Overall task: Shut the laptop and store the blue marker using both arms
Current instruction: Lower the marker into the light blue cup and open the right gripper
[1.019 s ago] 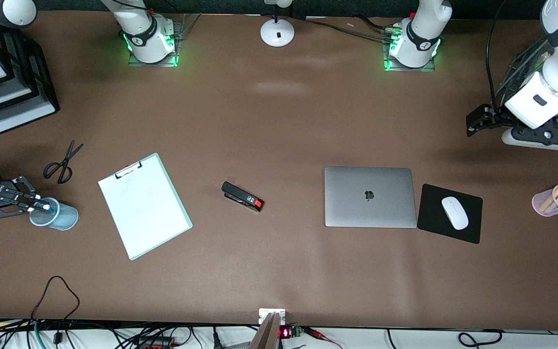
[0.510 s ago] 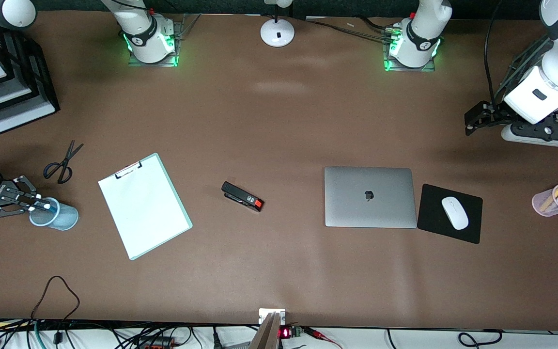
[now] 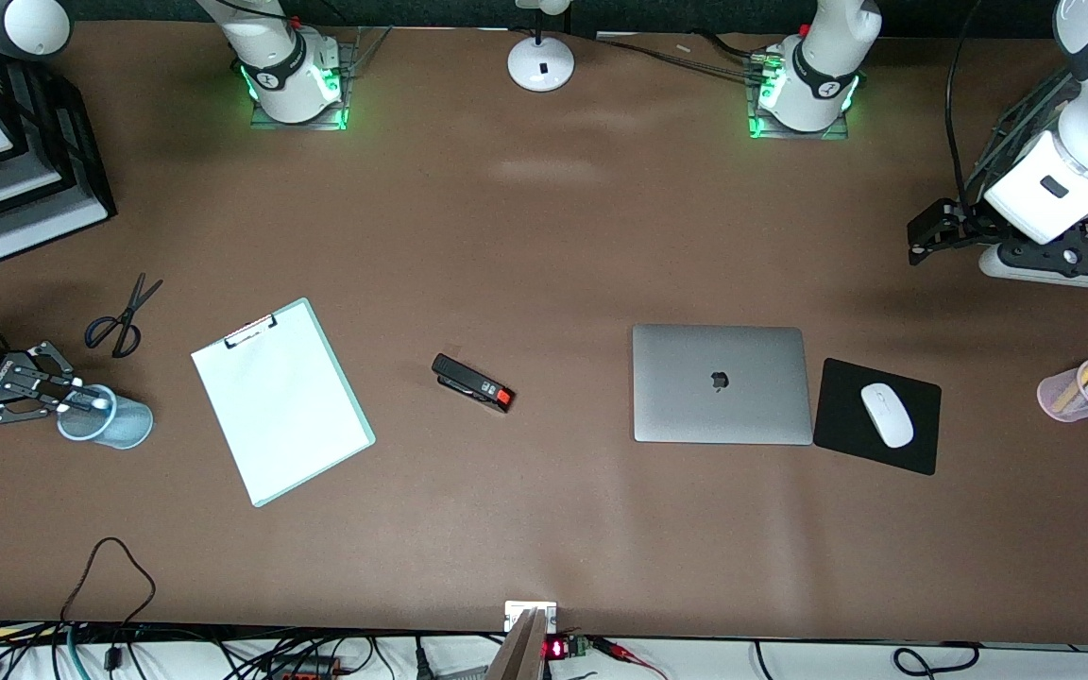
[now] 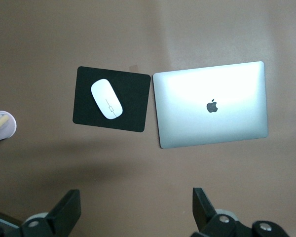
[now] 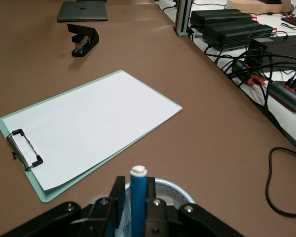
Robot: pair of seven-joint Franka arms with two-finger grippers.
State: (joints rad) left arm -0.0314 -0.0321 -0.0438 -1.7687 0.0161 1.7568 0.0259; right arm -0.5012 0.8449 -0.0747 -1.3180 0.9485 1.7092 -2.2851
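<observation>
The laptop lies closed on the table, lid up, beside the black mouse pad; it also shows in the left wrist view. The blue marker stands upright, pale end up, between my right gripper's fingers, its lower part inside a pale blue mesh cup at the right arm's end. One finger touches the marker; the other stands a narrow gap off. My left gripper hangs open and empty in the air at the left arm's end, its fingers wide apart.
A mouse lies on the mouse pad. A pink cup of pens stands at the left arm's end. A stapler, clipboard and scissors lie toward the right arm's end. Paper trays stand there.
The right gripper has moved slightly toward the cup, and the marker's pale end shows farther out past the fingertips. The left gripper has shifted slightly.
</observation>
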